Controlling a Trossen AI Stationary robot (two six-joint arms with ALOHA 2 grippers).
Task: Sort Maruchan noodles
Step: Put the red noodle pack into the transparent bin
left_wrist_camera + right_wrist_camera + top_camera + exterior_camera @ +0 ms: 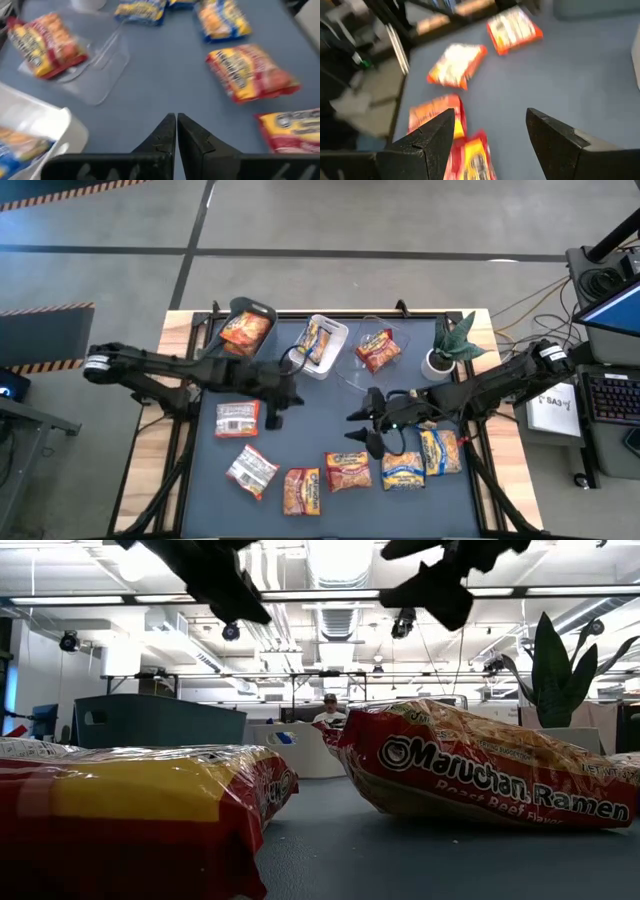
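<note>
One packet (480, 765) label reads "Maruchan Ramen", "Roast Beef Flavor" beneath.

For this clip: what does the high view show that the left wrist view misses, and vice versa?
Only the high view shows the grey-green bin with an orange-red packet inside, the potted plant, the two whitish packets on the mat's left side, and the right gripper open above the mat.

Only the left wrist view shows that the left gripper has its fingers shut, empty.

Both show the white bin holding a blue-and-yellow packet, the clear bin with an orange-red packet in it, and loose packets on the blue mat.
</note>
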